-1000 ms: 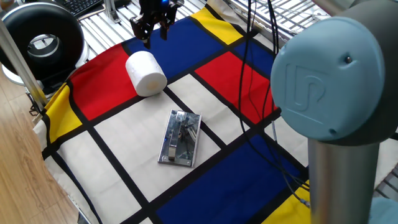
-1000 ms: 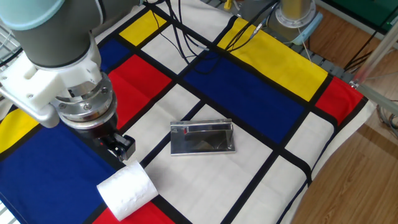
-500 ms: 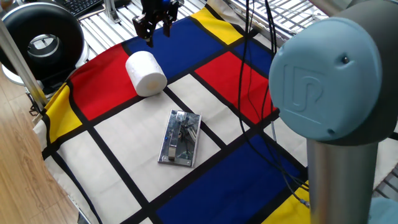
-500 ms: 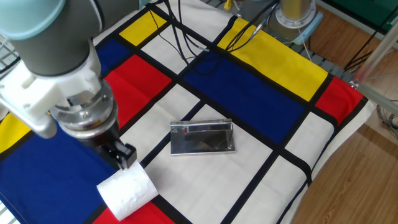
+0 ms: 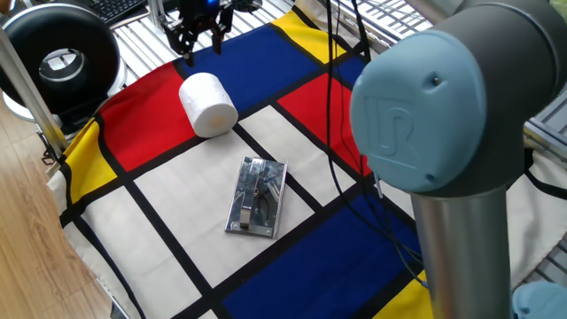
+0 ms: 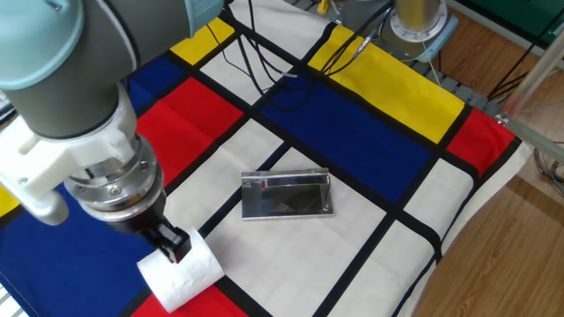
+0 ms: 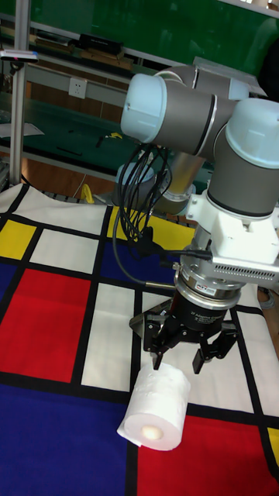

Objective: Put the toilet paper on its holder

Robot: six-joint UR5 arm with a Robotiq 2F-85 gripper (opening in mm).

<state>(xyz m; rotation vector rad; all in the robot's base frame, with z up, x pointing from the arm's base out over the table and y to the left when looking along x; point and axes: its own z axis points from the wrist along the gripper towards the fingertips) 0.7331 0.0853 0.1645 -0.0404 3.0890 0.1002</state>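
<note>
Tall fixed view, open hand above toilet paper, holder apart, partly hidden behind the gripper

A cloth of red, blue, yellow and white blocks edged in black covered the surface. Wood-plank floor lay to the left. A green wall and metal shelving stood far behind.
</note>
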